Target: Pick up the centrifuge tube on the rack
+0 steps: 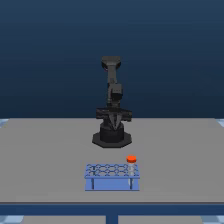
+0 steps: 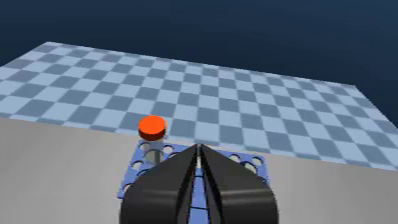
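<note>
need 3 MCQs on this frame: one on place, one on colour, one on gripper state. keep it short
1. In the exterior view, the centrifuge tube stands at the rack's:
A) right end B) left end C) middle

2. Tube cap colour:
A) blue B) orange-red C) green

3. The gripper is:
A) gripping the tube B) shut and empty C) wide open

Key: 1 A, the cap rises above the exterior view's right end of the rack. 2 B, both views show it orange-red. 3 B, in the wrist view the fingers meet at the tip, apart from the tube.
</note>
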Controlling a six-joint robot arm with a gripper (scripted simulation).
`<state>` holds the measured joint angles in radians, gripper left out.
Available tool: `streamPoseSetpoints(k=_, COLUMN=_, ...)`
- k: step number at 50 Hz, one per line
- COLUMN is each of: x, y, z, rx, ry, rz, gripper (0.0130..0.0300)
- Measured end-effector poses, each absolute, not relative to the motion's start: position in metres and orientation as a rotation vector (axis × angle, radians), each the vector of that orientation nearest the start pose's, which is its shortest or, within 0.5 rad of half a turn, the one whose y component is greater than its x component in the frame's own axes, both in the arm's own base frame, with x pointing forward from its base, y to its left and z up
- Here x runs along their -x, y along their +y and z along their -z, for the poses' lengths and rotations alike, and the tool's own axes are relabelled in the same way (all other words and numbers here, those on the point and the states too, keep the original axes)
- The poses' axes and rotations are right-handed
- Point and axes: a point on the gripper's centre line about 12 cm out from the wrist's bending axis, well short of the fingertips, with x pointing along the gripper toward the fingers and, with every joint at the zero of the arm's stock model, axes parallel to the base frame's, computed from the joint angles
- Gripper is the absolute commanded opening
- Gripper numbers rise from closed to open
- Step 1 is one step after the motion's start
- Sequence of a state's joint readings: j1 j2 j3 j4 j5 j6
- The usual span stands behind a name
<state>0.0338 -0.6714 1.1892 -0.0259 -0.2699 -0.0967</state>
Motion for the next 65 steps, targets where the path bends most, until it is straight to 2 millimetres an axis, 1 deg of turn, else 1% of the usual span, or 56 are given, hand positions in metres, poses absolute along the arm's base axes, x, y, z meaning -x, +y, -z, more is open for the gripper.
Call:
streamPoseSetpoints(k=1, x=-0.235, y=0.009, z=-0.221, rx=0.124, ry=0.245, rz=-0.056, gripper=0.03)
streamPoseSetpoints(k=38, x=-0.237, y=0.009, z=-0.221, rx=0.121, ry=0.249, rz=-0.053, gripper=0.03)
streamPoseSetpoints(k=65, x=-0.249, y=0.015, z=-0.219, rx=0.096, ry=0.282, rz=-0.041, gripper=0.03)
